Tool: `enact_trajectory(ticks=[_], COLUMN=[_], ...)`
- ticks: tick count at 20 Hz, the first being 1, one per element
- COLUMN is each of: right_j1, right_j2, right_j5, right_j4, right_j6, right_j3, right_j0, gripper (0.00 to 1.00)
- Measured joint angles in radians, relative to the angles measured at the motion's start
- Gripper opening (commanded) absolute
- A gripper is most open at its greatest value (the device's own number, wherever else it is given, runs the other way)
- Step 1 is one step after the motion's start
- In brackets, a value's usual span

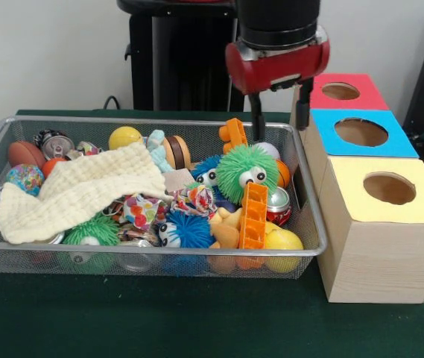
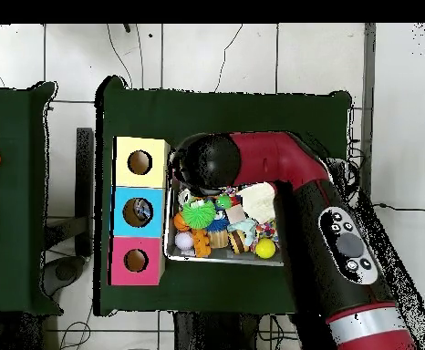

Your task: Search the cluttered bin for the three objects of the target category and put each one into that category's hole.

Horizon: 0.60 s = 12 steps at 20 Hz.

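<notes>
The cluttered bin (image 1: 310, 224) brims with toys under a cream cloth (image 1: 77, 190); the hole (image 1: 361, 132) sits just beyond its rim. The gripper (image 1: 279, 112) hangs open, empty, above that rim.

No legible text, labels, brands, numbers or signs, printed cans in the cluttered bin (image 1: 312, 216) too small to read, boxes unmarked

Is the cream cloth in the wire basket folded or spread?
Spread: the cream cloth lies loosely draped over toys in the silver wire-mesh basket.
</notes>
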Motion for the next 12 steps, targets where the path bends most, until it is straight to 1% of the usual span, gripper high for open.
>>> enact_trajectory(ticks=[1,4,6,9,12], right_j1=[0.0,0.0,0.0,0.001,0.009], right_j2=[0.0,0.001,0.002,0.005,0.013], right_j5=[0.0,0.0,0.0,0.0,0.0], right_j4=[-0.01,-0.024,-0.041,-0.058,-0.089], right_j6=[0.0,0.0,0.0,-0.001,-0.007], right_j3=[0.0,0.0,0.0,0.0,0.0], right_j0=[-0.023,-0.046,-0.081,-0.11,-0.162], gripper=[1.0,1.0,1.0,1.0,1.0])
